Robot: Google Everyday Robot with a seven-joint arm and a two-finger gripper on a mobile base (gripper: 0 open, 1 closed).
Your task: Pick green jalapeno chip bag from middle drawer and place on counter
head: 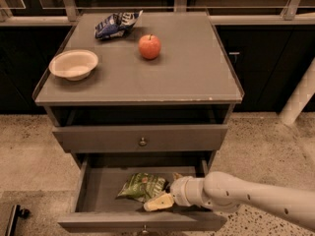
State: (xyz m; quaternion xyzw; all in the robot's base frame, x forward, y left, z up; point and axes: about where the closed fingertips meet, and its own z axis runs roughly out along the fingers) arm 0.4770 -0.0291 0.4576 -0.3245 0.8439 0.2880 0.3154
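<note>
The green jalapeno chip bag point(141, 186) lies crumpled on the floor of the open middle drawer point(98, 191), near its middle. My gripper point(162, 194) reaches into the drawer from the right on a white arm and sits right beside the bag's right end, with one pale finger point(158, 203) lying along the bag's front edge. The other finger pokes up above the wrist. The counter point(197, 77) is the grey cabinet top above the drawers.
On the counter stand a pale bowl point(74, 64) at the left, a red apple point(149, 46) in the middle and a blue-and-white chip bag point(115, 24) at the back. The upper knobbed drawer front point(141, 137) is closed. A white pole point(300, 97) leans at the right.
</note>
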